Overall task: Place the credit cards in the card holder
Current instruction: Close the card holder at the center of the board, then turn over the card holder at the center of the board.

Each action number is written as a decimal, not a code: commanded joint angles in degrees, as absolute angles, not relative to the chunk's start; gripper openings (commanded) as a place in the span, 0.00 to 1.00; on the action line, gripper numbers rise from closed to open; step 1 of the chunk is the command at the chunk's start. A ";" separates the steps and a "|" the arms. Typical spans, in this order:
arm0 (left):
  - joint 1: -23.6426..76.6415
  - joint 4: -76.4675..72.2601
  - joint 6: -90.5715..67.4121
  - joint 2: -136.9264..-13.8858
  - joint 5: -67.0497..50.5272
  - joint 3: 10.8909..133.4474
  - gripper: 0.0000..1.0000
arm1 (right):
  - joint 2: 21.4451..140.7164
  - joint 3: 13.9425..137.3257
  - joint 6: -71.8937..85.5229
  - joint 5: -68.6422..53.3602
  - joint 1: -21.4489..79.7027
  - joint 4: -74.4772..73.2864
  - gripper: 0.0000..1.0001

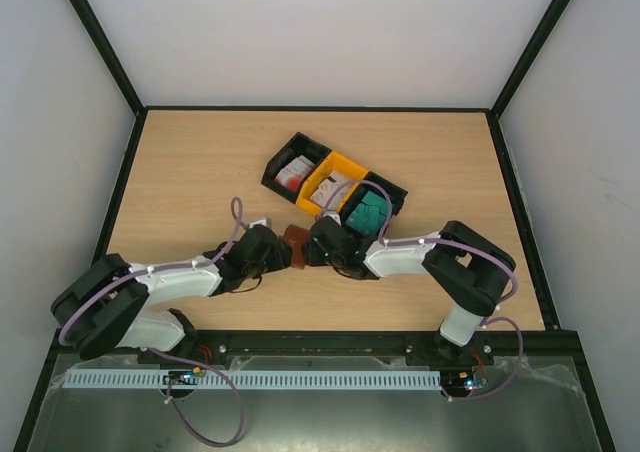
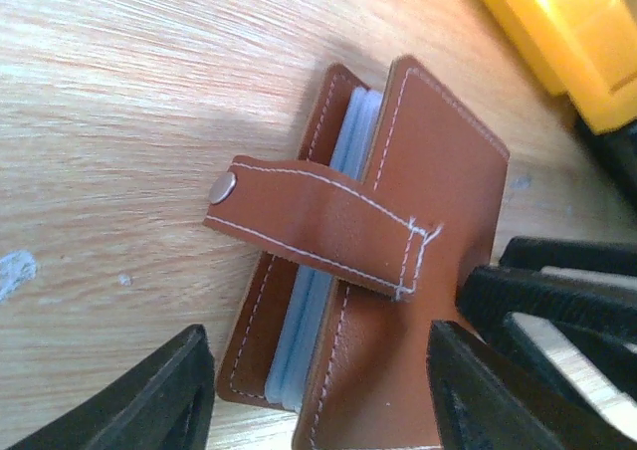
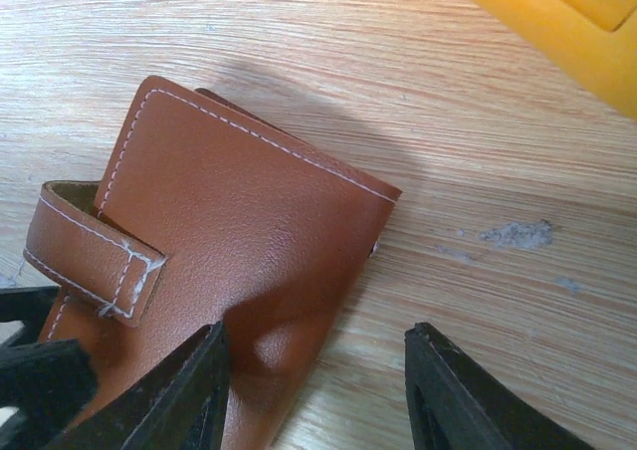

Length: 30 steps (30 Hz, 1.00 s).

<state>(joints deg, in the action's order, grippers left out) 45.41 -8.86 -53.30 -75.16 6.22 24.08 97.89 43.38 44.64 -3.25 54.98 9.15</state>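
Note:
The brown leather card holder [image 1: 296, 242] lies on the table between my two grippers. In the left wrist view the card holder [image 2: 398, 221] is slightly ajar, its snap tab [image 2: 309, 221] loose and pale blue pockets [image 2: 323, 271] showing. My left gripper [image 2: 318, 336] is open and straddles its lower end without pinching it. My right gripper [image 3: 318, 331] is open too, one finger [image 3: 169, 390] over the card holder [image 3: 229, 221], the other above bare wood. The credit cards sit in bins: teal ones [image 1: 368, 212], white ones with red marks [image 1: 292, 175], and more white ones [image 1: 335, 190].
Three joined bins stand just behind the grippers: a black one [image 1: 283, 154], a yellow one [image 1: 345, 164] and another black one [image 1: 395, 194]. The yellow bin's edge [image 2: 567, 42] lies close to the card holder. Black frame rails border the wooden table [image 1: 200, 172].

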 commanded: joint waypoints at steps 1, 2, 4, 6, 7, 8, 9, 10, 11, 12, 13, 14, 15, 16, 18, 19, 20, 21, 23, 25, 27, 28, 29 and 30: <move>45.00 -9.20 -50.80 -78.67 3.92 25.67 0.55 | 97.83 39.95 47.38 -6.24 55.02 8.06 0.48; 45.00 -9.16 -50.90 -79.53 3.39 25.79 0.52 | 97.26 38.89 48.32 -6.77 54.90 9.85 0.48; 45.00 -8.42 -51.17 -81.30 3.28 25.89 0.44 | 95.76 36.31 50.76 -8.73 54.84 15.08 0.49; 44.97 -7.13 -51.41 -82.83 4.02 26.17 0.34 | 95.24 34.85 52.36 -9.76 54.81 18.84 0.49; 45.00 -6.58 -51.47 -83.51 4.52 26.14 0.31 | 95.07 34.47 52.98 -9.77 54.84 19.86 0.49; 44.92 -6.22 -51.62 -84.03 4.92 25.93 0.28 | 95.02 34.05 53.41 -9.81 54.82 20.93 0.49; 44.91 -6.08 -51.74 -84.42 5.18 25.74 0.26 | 94.93 33.74 53.90 -9.84 54.80 21.85 0.49; 44.86 -6.07 -51.83 -84.73 5.28 25.48 0.25 | 94.80 33.20 54.48 -9.78 54.84 23.31 0.49; 44.83 -6.04 -52.05 -84.93 5.26 25.14 0.23 | 94.78 32.58 55.28 -9.63 54.84 24.64 0.49; 44.75 -6.14 -52.23 -85.07 5.23 24.82 0.22 | 94.86 31.97 56.19 -9.59 54.83 26.04 0.49; 44.74 -6.32 -52.43 -85.18 5.27 24.48 0.22 | 94.98 31.36 56.85 -9.65 54.82 27.58 0.49; 44.74 -6.44 -52.54 -85.19 5.23 24.14 0.21 | 95.26 30.62 57.43 -9.86 54.77 29.55 0.49; 44.64 -6.68 -52.78 -85.19 5.19 23.78 0.20 | 95.71 30.13 57.78 -10.11 54.78 31.46 0.49; 44.56 -6.99 -52.90 -85.26 5.14 23.40 0.20 | 96.28 29.77 58.19 -10.33 54.71 33.29 0.49; 44.28 -7.47 -53.08 -85.55 4.88 22.56 0.19 | 97.87 29.59 58.65 -11.61 54.76 36.83 0.49; 44.10 -7.76 -53.09 -85.64 4.65 22.29 0.18 | 98.76 29.69 58.96 -12.38 54.74 38.73 0.49; 43.92 -8.08 -53.09 -85.76 4.46 21.84 0.18 | 99.93 29.73 59.32 -13.06 54.74 40.61 0.49; 43.76 -8.41 -53.15 -85.90 4.15 21.54 0.18 | 100.39 29.85 59.59 -13.85 54.75 42.70 0.48; 43.34 -9.25 -53.17 -85.88 3.53 20.92 0.18 | 102.02 30.33 60.08 -15.11 54.73 46.18 0.46; 42.93 -10.36 -53.17 -85.64 2.83 20.14 0.18 | 102.71 30.58 60.33 -15.88 54.76 48.69 0.42; 42.48 -11.67 -53.04 -85.32 2.06 19.49 0.18 | 103.04 30.66 60.69 -16.33 54.74 51.56 0.35; 42.27 -12.25 -52.94 -85.12 1.40 19.27 0.19 | 103.08 30.78 60.71 -16.61 54.75 52.19 0.29; 42.16 -12.68 -52.78 -84.89 1.05 19.05 0.19 | 103.18 31.07 60.59 -16.93 54.76 52.31 0.22; 41.99 -12.93 -52.61 -84.64 0.64 18.99 0.20 | 103.18 31.39 60.42 -16.88 54.76 51.78 0.17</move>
